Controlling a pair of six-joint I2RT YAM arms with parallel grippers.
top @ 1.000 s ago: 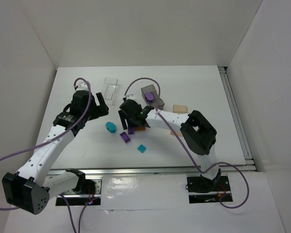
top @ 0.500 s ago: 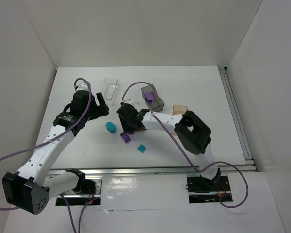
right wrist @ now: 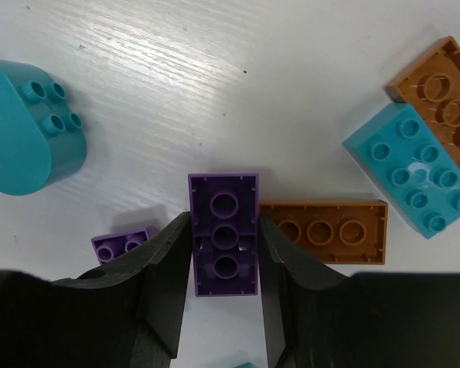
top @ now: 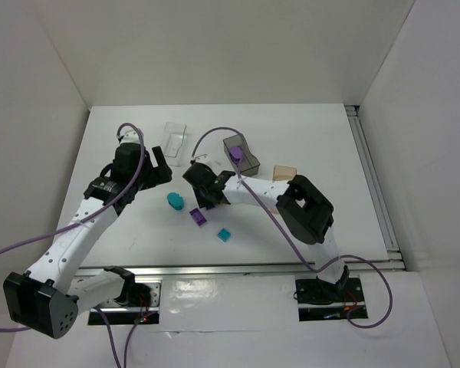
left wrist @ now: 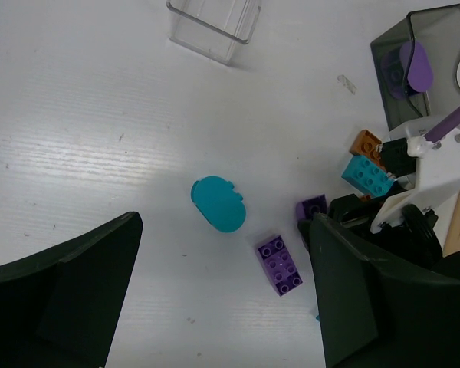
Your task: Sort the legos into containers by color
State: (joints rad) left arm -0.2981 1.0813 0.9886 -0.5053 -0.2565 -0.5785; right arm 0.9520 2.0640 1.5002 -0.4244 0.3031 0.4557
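Observation:
My right gripper (right wrist: 224,264) is low over a cluster of legos, shut on an upside-down purple brick (right wrist: 224,230) that lies on the table, one finger against each long side. It also shows in the top view (top: 206,201). Beside it lie a brown brick (right wrist: 323,231), a teal brick (right wrist: 414,172), another brown brick (right wrist: 441,103), a teal oval (right wrist: 27,130) and a second purple brick (right wrist: 123,245). My left gripper (left wrist: 224,230) is open and empty, hovering above the teal oval (left wrist: 218,204) and the purple brick (left wrist: 280,264). The smoky grey bin (top: 245,161) holds a purple oval (top: 236,154).
The clear bin (top: 175,138) stands at the back, left of the grey bin. The orange-tan bin (top: 284,172) stands right of the right arm's wrist. A small teal brick (top: 225,234) lies alone toward the near edge. White walls enclose the table on three sides.
My right wrist has shifted a little to the left over the brick cluster and settled on the purple brick. The left arm has not moved.

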